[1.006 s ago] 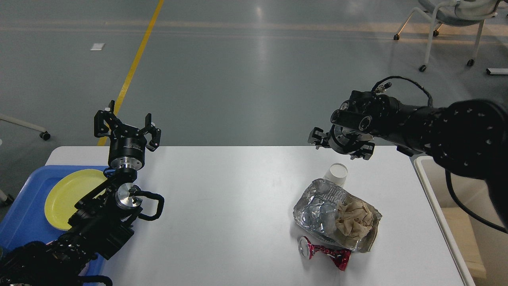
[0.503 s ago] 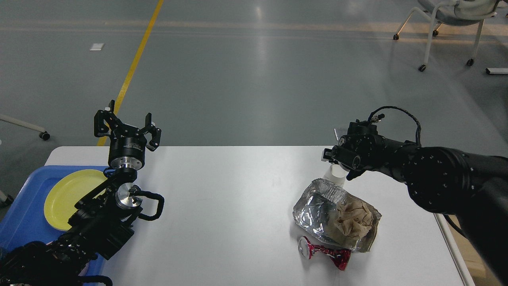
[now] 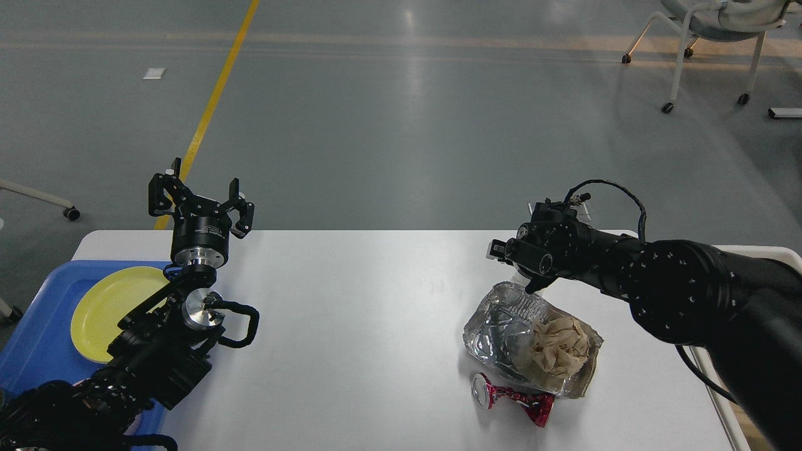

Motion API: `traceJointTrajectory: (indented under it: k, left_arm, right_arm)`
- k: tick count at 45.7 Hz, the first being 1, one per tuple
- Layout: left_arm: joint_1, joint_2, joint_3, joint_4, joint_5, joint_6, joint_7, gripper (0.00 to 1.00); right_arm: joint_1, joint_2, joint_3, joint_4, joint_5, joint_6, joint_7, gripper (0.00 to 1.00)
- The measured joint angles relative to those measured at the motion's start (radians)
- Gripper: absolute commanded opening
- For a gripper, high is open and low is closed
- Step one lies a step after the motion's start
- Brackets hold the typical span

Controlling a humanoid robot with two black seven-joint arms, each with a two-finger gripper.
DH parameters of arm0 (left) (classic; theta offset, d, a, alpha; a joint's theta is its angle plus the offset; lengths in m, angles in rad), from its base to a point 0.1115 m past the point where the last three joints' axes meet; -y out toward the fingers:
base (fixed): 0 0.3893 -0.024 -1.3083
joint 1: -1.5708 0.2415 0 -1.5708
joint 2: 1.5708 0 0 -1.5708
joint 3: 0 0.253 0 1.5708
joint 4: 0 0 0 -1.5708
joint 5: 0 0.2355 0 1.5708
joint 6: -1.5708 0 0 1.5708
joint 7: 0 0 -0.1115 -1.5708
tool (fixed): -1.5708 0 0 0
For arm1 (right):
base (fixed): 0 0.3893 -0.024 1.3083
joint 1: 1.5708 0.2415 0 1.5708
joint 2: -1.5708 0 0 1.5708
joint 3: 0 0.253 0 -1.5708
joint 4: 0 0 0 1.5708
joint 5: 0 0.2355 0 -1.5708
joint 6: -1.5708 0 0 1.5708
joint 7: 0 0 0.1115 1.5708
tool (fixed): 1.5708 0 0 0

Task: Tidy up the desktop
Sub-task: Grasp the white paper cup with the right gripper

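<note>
The white desktop [image 3: 376, 326] holds a crumpled foil tray [image 3: 498, 329] with a wad of brown paper [image 3: 557, 344] in it. A crushed red can [image 3: 514, 398] lies just in front of the tray. My right gripper [image 3: 515, 268] is low at the tray's far edge, over a white cup [image 3: 517, 274]. Only a sliver of the cup shows. The gripper's wrist hides its fingers, so I cannot tell whether it grips the cup. My left gripper [image 3: 200, 200] is open and empty, raised above the desktop's far left part.
A blue tray [image 3: 37, 326] with a yellow plate [image 3: 106, 307] sits at the desktop's left end, partly under my left arm. A cream bin's rim [image 3: 786, 254] shows past the right edge. A wheeled chair [image 3: 708, 37] stands far back right.
My right gripper has come down and leftward from above the table's far edge onto the white cup, which it now mostly hides. The left arm has not moved.
</note>
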Motion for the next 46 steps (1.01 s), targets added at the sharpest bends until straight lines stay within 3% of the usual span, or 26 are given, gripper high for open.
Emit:
traceJointTrajectory:
  k: [19, 27, 31, 42, 46]
  left_arm:
    - [0.0, 0.0, 0.0, 0.0, 0.0, 0.0, 0.0, 1.0]
    - [0.0, 0.0, 0.0, 0.0, 0.0, 0.0, 0.0, 1.0]
    - [0.0, 0.0, 0.0, 0.0, 0.0, 0.0, 0.0, 1.0]
    - [0.0, 0.0, 0.0, 0.0, 0.0, 0.0, 0.0, 1.0]
    - [0.0, 0.0, 0.0, 0.0, 0.0, 0.0, 0.0, 1.0]
  right_arm:
    - [-0.081, -0.001, 0.005, -0.075, -0.004, -0.012, 0.001, 0.99]
    - [-0.089, -0.001, 0.008, -0.083, -0.002, -0.063, 0.002, 0.88]
    - [-0.09, 0.0, 0.008, -0.083, -0.002, -0.072, 0.003, 0.73]
    - [-0.09, 0.002, 0.008, -0.083, -0.002, -0.075, 0.006, 0.67]
    - [-0.09, 0.002, 0.008, -0.083, -0.002, -0.076, 0.006, 0.6]
